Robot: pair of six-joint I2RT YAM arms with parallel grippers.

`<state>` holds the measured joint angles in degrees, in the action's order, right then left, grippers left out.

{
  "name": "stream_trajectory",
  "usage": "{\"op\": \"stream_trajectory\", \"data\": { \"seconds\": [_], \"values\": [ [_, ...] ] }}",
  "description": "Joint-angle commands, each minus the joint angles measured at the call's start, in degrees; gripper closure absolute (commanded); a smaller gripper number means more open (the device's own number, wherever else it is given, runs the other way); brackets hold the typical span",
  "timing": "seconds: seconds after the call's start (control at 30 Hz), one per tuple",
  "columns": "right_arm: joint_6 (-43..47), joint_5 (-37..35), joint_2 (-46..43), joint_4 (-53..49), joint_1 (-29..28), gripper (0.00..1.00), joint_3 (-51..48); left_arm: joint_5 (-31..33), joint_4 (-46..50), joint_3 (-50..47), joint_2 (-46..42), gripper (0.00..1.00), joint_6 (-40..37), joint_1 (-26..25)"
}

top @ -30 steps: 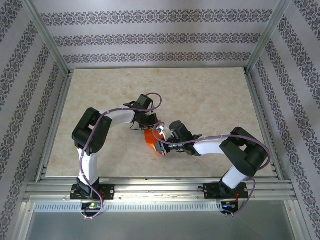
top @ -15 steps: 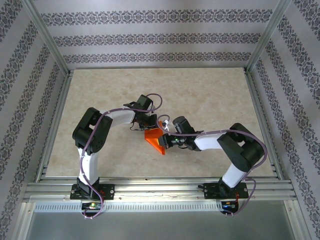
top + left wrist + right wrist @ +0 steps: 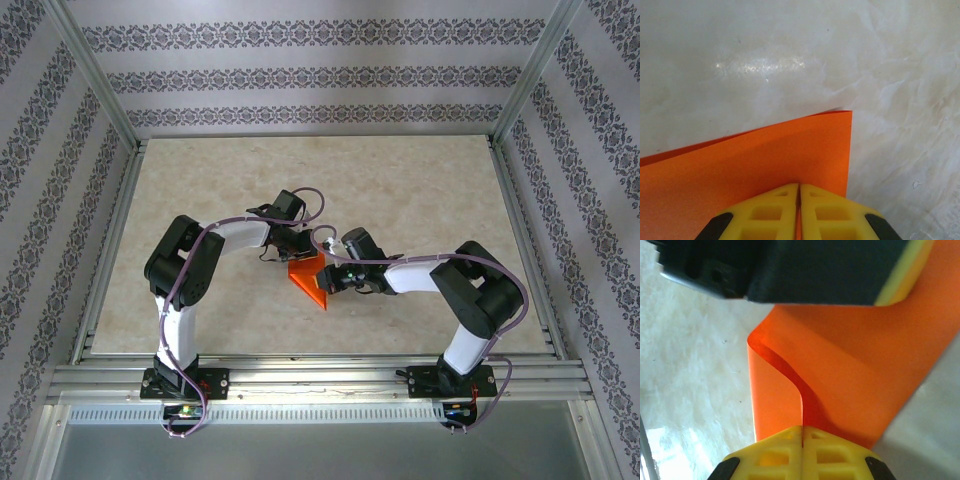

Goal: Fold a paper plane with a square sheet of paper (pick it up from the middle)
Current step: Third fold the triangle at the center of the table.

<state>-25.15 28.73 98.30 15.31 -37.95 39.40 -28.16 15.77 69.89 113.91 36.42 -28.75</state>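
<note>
A pale marbled desk (image 3: 420, 190) lies inside patterned walls (image 3: 320, 75) and a metal frame (image 3: 320, 375). Just below the middle of the top view, the square sheet of paper (image 3: 310, 282) sits between both arms. At the bottom of the left wrist view the left claw (image 3: 799, 189), pressed together, presses down on the sheet. The right claw (image 3: 802, 431), also pressed together, nips a curled fold. Across the top of the right wrist view the left claw's dark body blocks the sheet's upper part. The paper is bright orange, plain and bent in a soft curl.
</note>
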Motion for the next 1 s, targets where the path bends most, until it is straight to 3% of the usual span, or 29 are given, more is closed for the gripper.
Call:
{"op": "stream_trajectory", "data": {
  "seconds": [0.0, 0.97],
  "values": [
    [1.2, -1.7, 0.3, -1.7, 0.6, 1.00, 1.2, 1.0, 2.3, -2.2, -0.3, 0.89, 0.4, 0.6],
    [0.8, -0.5, 0.8, -3.9, 0.8, 1.00, 1.6, 1.1, 1.8, -2.5, -1.0, 0.89, 0.8, 0.6]
  ]
}}
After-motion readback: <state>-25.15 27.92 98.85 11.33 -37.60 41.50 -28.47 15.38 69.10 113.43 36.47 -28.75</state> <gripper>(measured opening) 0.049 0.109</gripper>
